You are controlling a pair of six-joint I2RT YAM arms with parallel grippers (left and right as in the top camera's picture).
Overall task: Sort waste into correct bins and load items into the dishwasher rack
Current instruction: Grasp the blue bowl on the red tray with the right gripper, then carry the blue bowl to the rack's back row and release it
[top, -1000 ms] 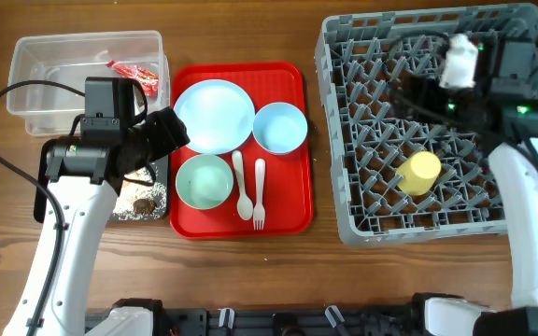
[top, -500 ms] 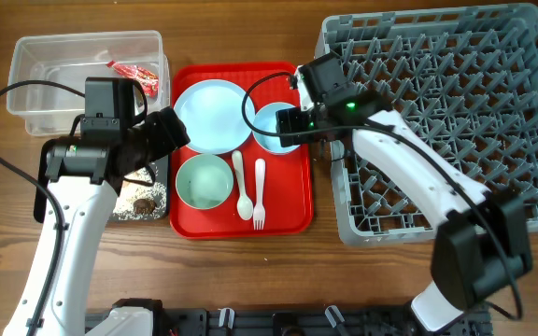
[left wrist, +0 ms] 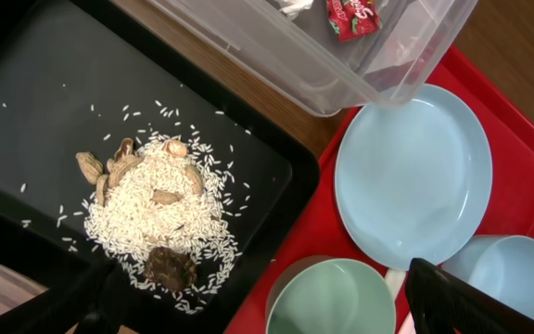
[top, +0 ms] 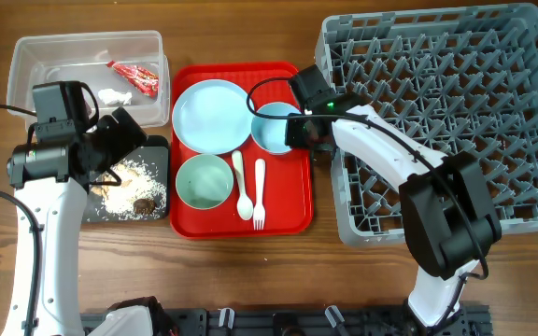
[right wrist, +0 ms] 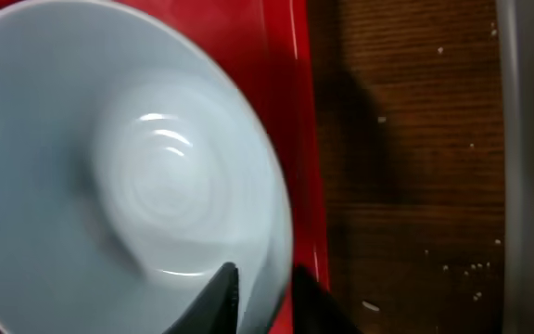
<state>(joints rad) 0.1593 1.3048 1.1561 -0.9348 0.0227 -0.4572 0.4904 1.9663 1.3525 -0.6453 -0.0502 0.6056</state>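
The red tray [top: 288, 201] in the ctr of your counter [top: 250, 280] is crowded. The blue plate [top: 211, 115] is at its far-left and the blue bowl [top: 271, 129] at its far-right. The green bowl [top: 204, 180] is near-left, w/ the spoon [top: 241, 185] and fork [top: 259, 194] side by side just right of it.

The rack [top: 456, 84] fills the right side up to the far-right corner. Its left wall stands just beside the red tray's right rim, w/ only a strip of bare wood btw them, so that side is tight for you.

The clear tub [top: 87, 39] sits in the far-left corner and holds the red wrapper [top: 136, 77] and a white scrap [top: 110, 95]. The black tray [left wrist: 26, 139] lies just nearer than the tub, alongside the red tray's left rim. It carries a heap of rice w/ brown leftovers [left wrist: 156, 218].

Writing: the wrapper has white print, but it's cut off in the left wrist view and too small from overhead, so you can't read it.

Your right gripper [top: 308, 133] is at the blue bowl's right rim, in that slot by the rack. Its fingers [right wrist: 221, 283] are narrow and straddle the rim, one inside the bowl and one outside over the red tray. You can't tell if they actually pinch it.

Your left gripper [top: 131, 138] is spread wide and holds nothing. It hangs over the far part of the black tray, by the tub's near wall. The leftovers lie below it, a bit toward the near edge. The wrapper and scrap are apart from it, inside the tub.
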